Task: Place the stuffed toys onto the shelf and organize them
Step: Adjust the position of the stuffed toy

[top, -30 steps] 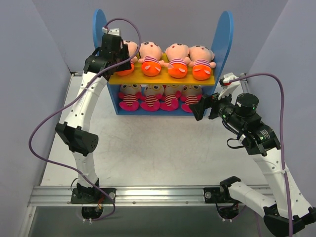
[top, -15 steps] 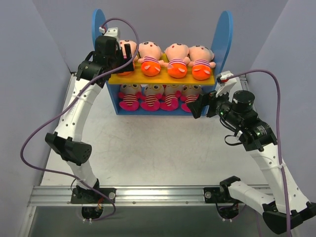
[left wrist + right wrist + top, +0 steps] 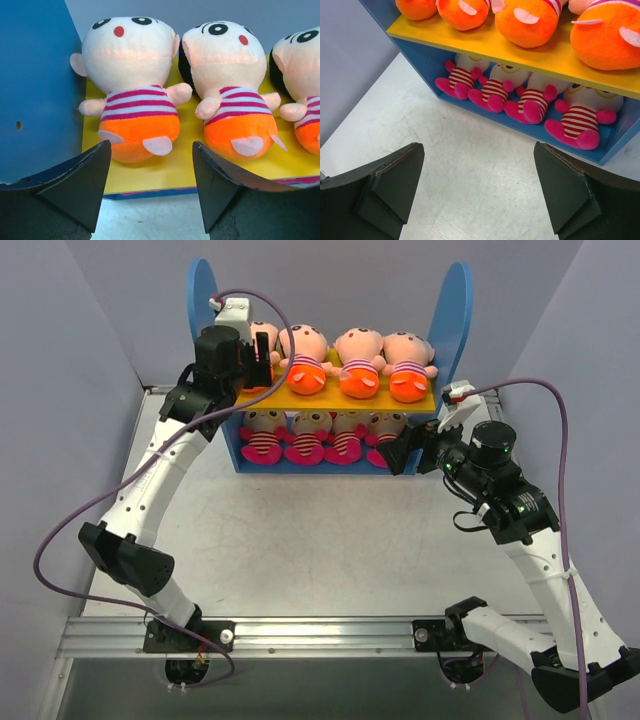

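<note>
The shelf has blue side panels, a yellow upper board and a blue base. Several orange-bottomed stuffed toys sit in a row on the upper board. Several magenta striped ones line the lower level. My left gripper hovers at the board's left end and hides most of the leftmost toy from above. In the left wrist view that gripper is open and empty, just short of that toy. My right gripper is open near the shelf's lower right corner, its gap over bare table.
The blue left panel stands close beside my left fingers. Grey walls enclose the table on the left, right and back. A metal rail with both arm bases runs along the near edge.
My left gripper drew back to the left from the leftmost upper toy, then came right and higher again, its elbow swinging down-left. The right gripper edged slightly closer to the shelf.
</note>
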`<act>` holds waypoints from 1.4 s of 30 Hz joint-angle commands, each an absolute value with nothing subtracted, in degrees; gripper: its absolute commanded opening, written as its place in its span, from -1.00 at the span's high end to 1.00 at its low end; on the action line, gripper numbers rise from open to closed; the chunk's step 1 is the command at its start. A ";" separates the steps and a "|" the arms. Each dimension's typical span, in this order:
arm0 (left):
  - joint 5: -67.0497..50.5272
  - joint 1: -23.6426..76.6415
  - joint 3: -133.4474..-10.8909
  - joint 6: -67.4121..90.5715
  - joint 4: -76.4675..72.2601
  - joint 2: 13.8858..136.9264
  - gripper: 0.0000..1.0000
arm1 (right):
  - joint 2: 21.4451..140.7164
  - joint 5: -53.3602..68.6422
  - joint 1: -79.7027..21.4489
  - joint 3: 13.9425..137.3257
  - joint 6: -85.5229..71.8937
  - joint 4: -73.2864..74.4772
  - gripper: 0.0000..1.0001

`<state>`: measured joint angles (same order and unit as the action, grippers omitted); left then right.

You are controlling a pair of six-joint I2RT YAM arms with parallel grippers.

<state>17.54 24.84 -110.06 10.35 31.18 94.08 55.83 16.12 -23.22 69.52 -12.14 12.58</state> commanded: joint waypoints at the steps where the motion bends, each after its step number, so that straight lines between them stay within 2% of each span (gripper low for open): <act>1: 20.65 25.05 -111.27 6.33 25.58 95.18 -0.48 | 55.72 16.70 -22.94 70.14 -12.39 9.76 -0.93; 16: 24.34 26.54 -110.65 1.06 24.78 100.98 -0.39 | 55.90 16.70 -23.03 68.56 -12.04 9.32 -0.93; 22: 25.14 26.54 -110.74 0.09 25.93 101.16 -0.19 | 55.99 16.70 -23.03 68.29 -12.30 9.23 -0.93; 26: 24.87 26.54 -110.83 0.09 26.46 100.37 0.20 | 55.90 16.70 -23.03 68.12 -12.48 9.05 -0.93; 30: 24.78 26.54 -111.27 -1.67 27.42 99.76 0.36 | 55.90 16.70 -22.94 67.94 -12.57 8.88 -0.93; 42: 25.84 26.54 -111.45 -1.85 31.20 97.74 0.38 | 55.81 17.05 -22.94 67.50 -12.83 8.61 -0.93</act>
<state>24.80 26.28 -110.06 -1.21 29.26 100.86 55.83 16.12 -23.22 67.83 -12.23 11.33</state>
